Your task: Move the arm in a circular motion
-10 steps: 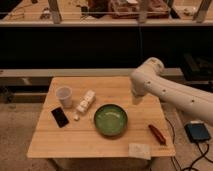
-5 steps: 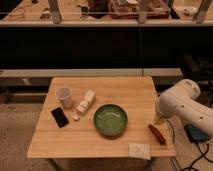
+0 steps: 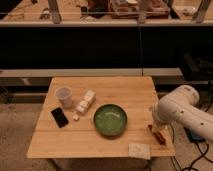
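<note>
Arm position: We find the arm at the right of the camera view, its bulbous elbow raised beyond the table's right edge and its thick cream segment sloping down and left toward the tabletop.
Gripper position: The gripper sits at the arm's lower end, over the right edge of the table, well above a red-brown object.
Gripper state: We cannot tell whether it is apart or together; we see nothing carried.
Nearest items: The red-brown object lies at the table's right edge; a pale square pad lies near the front edge, close by.
Centre items: A green bowl stands mid-table, apart from the arm.
Far items: A row of white blocks, a clear cup and a black phone occupy the left half, well apart from the arm.
Task progress: We judge the circle to be under way, with the arm at its right-hand, low portion. One picture cannot show how much of the loop is done.
Remaining: The sweep back across the table, clear of the bowl.
</note>
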You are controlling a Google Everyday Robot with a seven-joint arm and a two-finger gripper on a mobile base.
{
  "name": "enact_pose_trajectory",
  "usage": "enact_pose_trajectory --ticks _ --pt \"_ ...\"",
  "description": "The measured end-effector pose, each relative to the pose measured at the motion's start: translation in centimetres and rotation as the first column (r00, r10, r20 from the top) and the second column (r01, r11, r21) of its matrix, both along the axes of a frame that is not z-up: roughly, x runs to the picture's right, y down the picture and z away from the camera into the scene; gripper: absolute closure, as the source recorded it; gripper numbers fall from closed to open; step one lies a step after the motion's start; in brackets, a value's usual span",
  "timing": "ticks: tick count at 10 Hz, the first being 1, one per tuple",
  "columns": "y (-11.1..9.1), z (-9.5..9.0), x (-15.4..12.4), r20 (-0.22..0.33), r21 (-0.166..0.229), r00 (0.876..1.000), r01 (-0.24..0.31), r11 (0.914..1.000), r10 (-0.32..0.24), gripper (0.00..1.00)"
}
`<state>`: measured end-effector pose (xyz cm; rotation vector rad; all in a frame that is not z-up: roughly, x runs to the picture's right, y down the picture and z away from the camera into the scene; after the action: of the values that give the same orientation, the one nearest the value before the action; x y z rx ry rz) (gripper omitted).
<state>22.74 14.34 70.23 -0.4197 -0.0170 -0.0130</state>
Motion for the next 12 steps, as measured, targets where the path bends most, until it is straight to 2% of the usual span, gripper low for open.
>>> enact_pose_trajectory --ticks 2,3,4,5,6,7,8,9,10,11,12 --pt "-0.9 1.3 -5.1 0.078 -0.025 0.992 0.097 0.995 -0.094 0.35" --pt "-1.4 2.1 -7.7 0.121 -0.037 0.982 0.147 0.9884 -0.142 0.35" --pt "-1.8 2.8 -10.1 0.167 -0.045 0.969 0.193 0.9801 -0.183 0.35" --pt "-2.3 3.6 -12.9 0.221 -0.055 0.948 0.247 0.9675 -0.229 0.35" --pt "-3.0 4.4 -15.8 0.274 -0.056 0.921 0.303 0.9515 -0.277 0.35" --pt "-3.8 5.1 -18.5 0.315 -0.047 0.89 0.361 0.9313 -0.329 0.35" --pt "-4.6 5.5 -20.3 0.333 -0.035 0.866 0.407 0.913 -0.373 0.35" --pt "-6.2 6.5 -23.3 0.348 -0.008 0.822 0.484 0.8749 -0.452 0.35" --pt "-7.9 7.7 -25.9 0.353 0.017 0.783 0.542 0.84 -0.513 0.35" --pt "-9.6 8.9 -27.7 0.355 0.04 0.761 0.568 0.8223 -0.543 0.35" --pt "-11.1 9.9 -28.7 0.353 0.052 0.747 0.586 0.8087 -0.564 0.35"
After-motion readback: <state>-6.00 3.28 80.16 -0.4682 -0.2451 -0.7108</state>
